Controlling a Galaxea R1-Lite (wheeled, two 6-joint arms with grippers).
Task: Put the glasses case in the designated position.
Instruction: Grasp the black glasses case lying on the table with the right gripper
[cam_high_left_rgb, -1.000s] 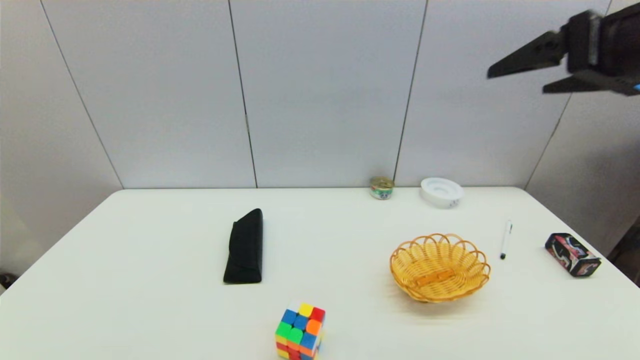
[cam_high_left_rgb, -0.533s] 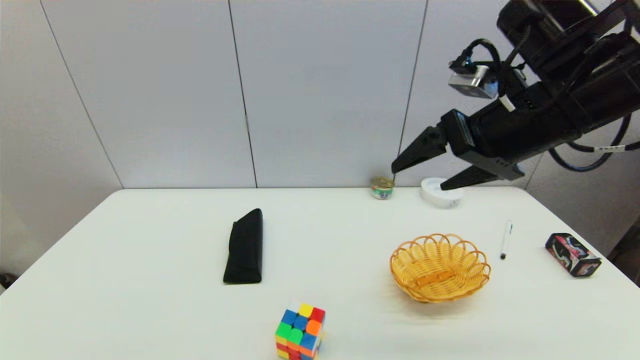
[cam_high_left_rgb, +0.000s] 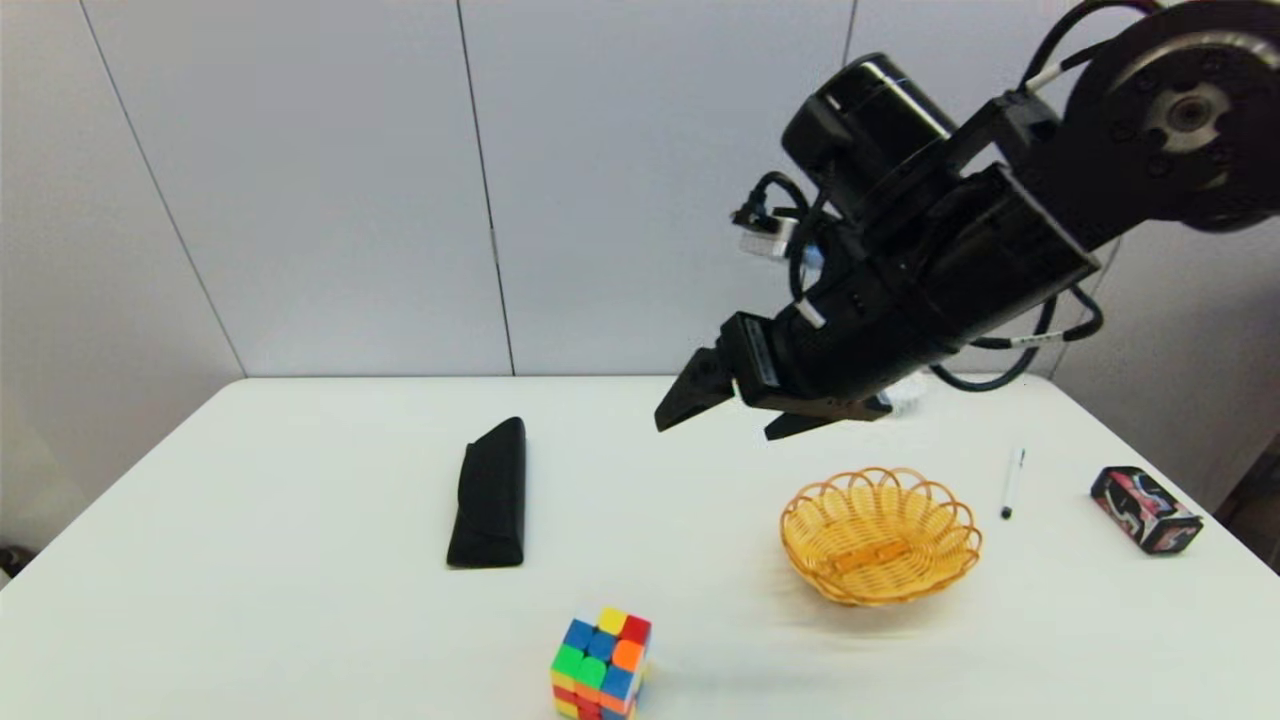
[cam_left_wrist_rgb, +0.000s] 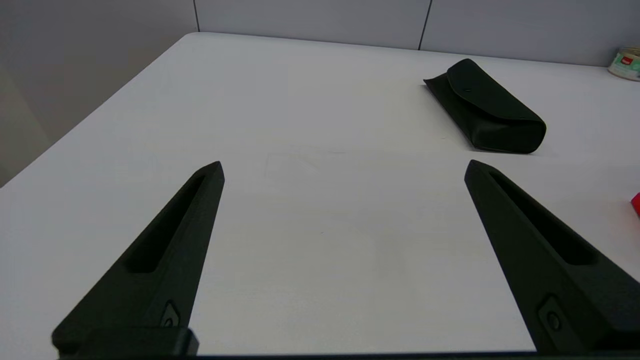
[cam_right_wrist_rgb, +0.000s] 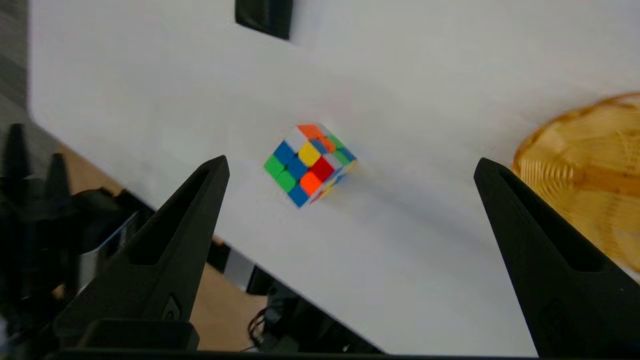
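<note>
Head view: right gripper (cam_high_left_rgb: 725, 415) hangs in the air, fingers spread wide and empty, glasses case (cam_high_left_rgb: 488, 495) flat on the table (cam_high_left_rgb: 300, 600) well off to its left and farther from the robot, basket (cam_high_left_rgb: 880, 535) just below-right of it. Left wrist view: left gripper (cam_left_wrist_rgb: 344, 167) wide apart, holding nothing, low over bare table, case beyond its right fingertip. Right wrist view: wide fingers frame the cube (cam_right_wrist_rgb: 310, 164), basket edge beside one finger.

Head cam high, facing table (cam_high_left_rgb: 300, 620); both wrist cams low, sharing glasses case (cam_left_wrist_rgb: 487, 110).
</note>
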